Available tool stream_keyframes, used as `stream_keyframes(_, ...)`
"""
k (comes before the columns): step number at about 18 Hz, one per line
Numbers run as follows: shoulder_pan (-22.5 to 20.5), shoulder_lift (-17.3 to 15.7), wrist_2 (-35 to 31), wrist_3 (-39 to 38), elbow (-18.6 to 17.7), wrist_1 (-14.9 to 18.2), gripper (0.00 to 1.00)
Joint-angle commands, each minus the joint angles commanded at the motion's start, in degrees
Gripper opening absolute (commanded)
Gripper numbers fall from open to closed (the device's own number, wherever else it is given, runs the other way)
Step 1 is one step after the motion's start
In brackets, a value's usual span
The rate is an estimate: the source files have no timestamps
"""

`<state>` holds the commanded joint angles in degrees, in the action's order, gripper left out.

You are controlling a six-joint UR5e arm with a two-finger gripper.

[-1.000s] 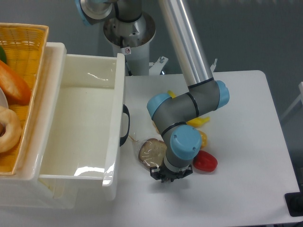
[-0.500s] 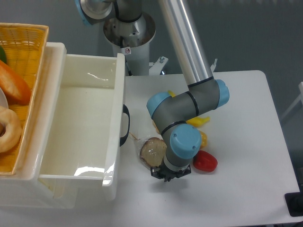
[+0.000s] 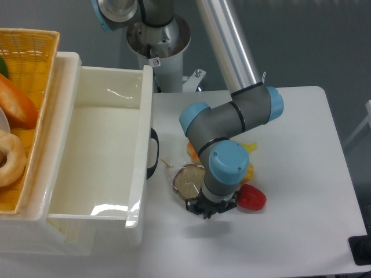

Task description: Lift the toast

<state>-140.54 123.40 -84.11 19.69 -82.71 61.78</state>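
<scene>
A white bin (image 3: 110, 174) stands at the left of the bench (image 3: 301, 191), and just right of it lies the toast (image 3: 186, 178), a flat brown slice with a darker crust under shiny clear wrap. The claw (image 3: 207, 208) hangs at its right edge, its opening hidden by the wrist, and a red piece (image 3: 252, 197) lies just beyond

Right part of the flat brown plastic-wrapped toast (image 3: 186, 180) covered by the grey and blue wrist. Fingertips of the black two-finger gripper (image 3: 207, 209) too small to judge. Yellow pieces (image 3: 248, 149) behind the arm mostly hidden. Woven yellow basket (image 3: 32, 49) cut off at left edge.
</scene>
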Motion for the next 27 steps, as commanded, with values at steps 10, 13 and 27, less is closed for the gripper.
stream_keyframes(10, -5.2, -6.6, 5.3, 8.4, 0.4, 3.1, 0.00)
stream_keyframes(13, -6.2, -7.8, 7.3, 9.8, 0.1, 3.2, 0.00)
stream_keyframes(27, -10.5, -12.0, 10.4, 32.1, -0.9, 12.6, 0.00)
